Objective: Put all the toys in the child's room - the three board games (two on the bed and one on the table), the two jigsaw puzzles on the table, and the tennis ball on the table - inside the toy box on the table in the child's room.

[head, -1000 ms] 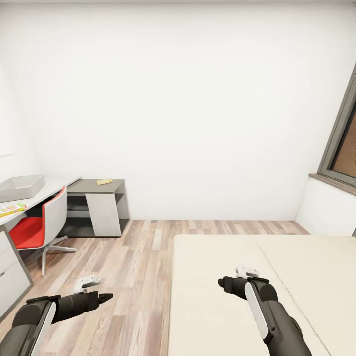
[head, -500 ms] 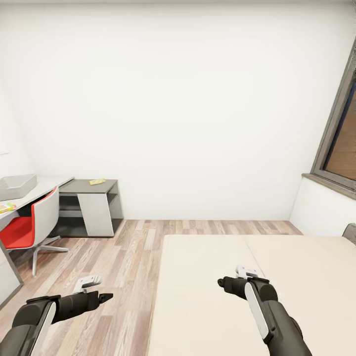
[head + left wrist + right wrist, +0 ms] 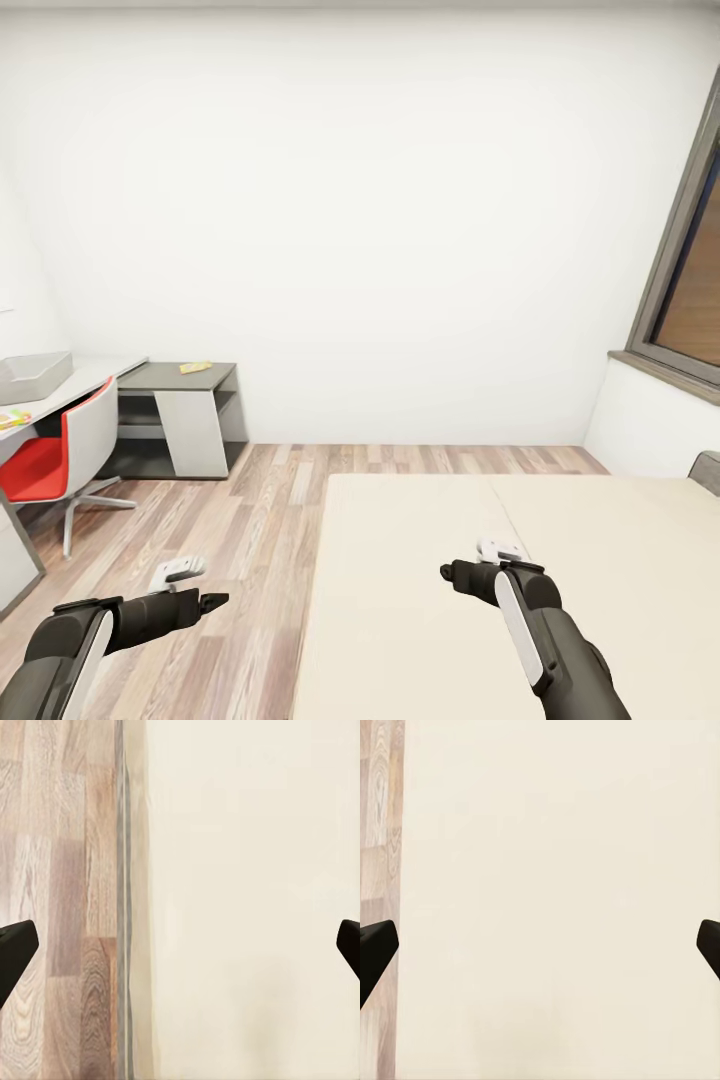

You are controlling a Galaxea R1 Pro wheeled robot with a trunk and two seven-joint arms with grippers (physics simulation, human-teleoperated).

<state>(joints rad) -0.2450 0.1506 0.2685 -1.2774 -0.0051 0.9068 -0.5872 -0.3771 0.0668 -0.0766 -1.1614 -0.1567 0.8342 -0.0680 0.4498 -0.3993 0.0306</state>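
Both grippers are spread wide and hold nothing — the left gripper hangs over the bed's edge, the right gripper over the bed. No carton shows on its cream top. The toy box sits on the table, well apart. The 3 board games should be light, stiff and slick, so pinch an edge. The chair crowds the table.
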